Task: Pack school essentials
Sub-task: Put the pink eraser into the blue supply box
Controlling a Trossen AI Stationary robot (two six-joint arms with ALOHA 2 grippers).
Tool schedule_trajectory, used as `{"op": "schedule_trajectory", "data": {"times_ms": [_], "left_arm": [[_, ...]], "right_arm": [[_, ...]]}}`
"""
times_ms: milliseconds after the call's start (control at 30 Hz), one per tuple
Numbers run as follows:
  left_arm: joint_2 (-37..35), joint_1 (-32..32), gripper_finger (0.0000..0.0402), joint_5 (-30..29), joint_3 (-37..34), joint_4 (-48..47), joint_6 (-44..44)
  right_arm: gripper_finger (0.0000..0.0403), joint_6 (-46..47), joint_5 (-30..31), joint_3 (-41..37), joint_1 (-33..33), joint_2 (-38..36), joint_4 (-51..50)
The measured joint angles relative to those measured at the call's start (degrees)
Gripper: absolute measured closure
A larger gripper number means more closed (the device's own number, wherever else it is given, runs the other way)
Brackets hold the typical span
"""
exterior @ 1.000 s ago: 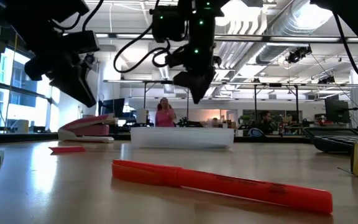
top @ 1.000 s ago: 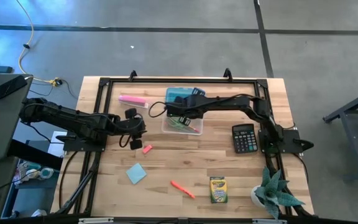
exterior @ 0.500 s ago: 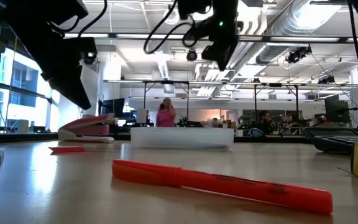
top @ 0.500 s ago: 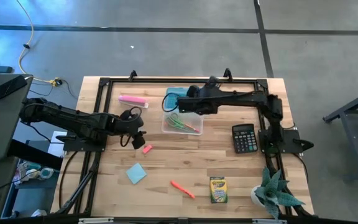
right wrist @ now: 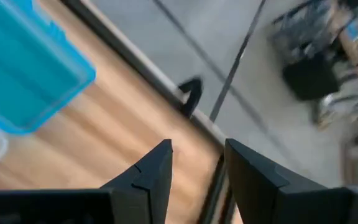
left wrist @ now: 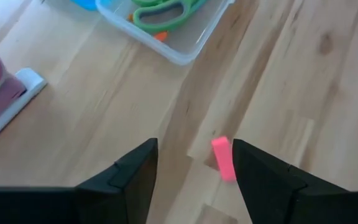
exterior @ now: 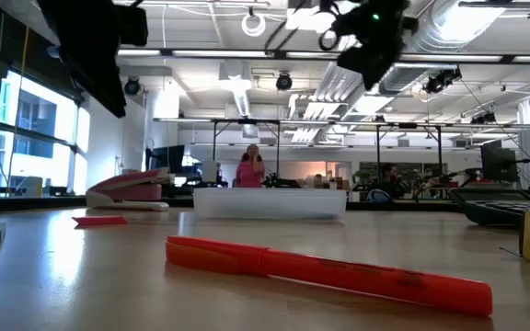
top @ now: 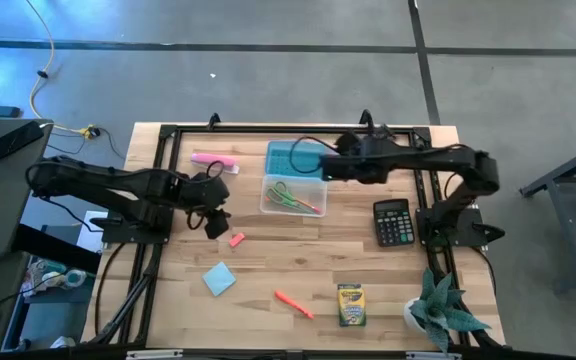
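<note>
The clear box [top: 293,196] stands on the table's far middle with the green-handled scissors [top: 286,194] lying in it. Its blue lid [top: 290,155] lies just behind it. My left gripper [top: 215,218] is open and hovers left of the short orange piece [left wrist: 224,158], which lies flat on the wood. My right gripper [top: 330,166] is open, raised above the table to the right of the lid. The light-blue note pad [top: 219,278], orange marker [top: 293,303] and crayon box [top: 350,304] lie near the near edge. I cannot make out the pencils.
A pink stapler [top: 213,159] lies at the far left and a black calculator [top: 392,222] at the right. A potted plant [top: 440,312] stands at the near right corner. A black frame [top: 168,140] rims the table. People show in the room behind.
My right gripper has drawn back from above the clear box, rising and moving toward the table's right edge, which uncovers the blue lid behind the box. My left gripper has risen a little above the short orange piece. Nothing on the table has moved.
</note>
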Motion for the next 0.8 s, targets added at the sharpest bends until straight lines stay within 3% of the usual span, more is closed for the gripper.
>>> {"op": "schedule_trajectory", "data": {"times_ms": [167,400,667,800], "left_arm": [[-0.03,0.0,0.0213,5.55,2.89,-3.03,-3.03],[3.16,0.0,0.0215,14.44,2.87,-3.11,-9.64],[12.0,0.0,0.0216,13.55,2.85,-2.24,-9.96],[16.15,-0.16,0.0216,13.4,2.85,0.55,-10.16]], "right_arm": [[0.0265,4.49,-6.82,-12.31,2.46,-8.28,11.31],[0.0265,4.13,-9.2,-23.14,9.44,-16.14,29.26],[0.0265,3.46,-9.78,-28.77,16.09,-17.16,43.13],[0.0265,2.73,-9.85,-29.8,18.2,-17.15,44.38]]}}
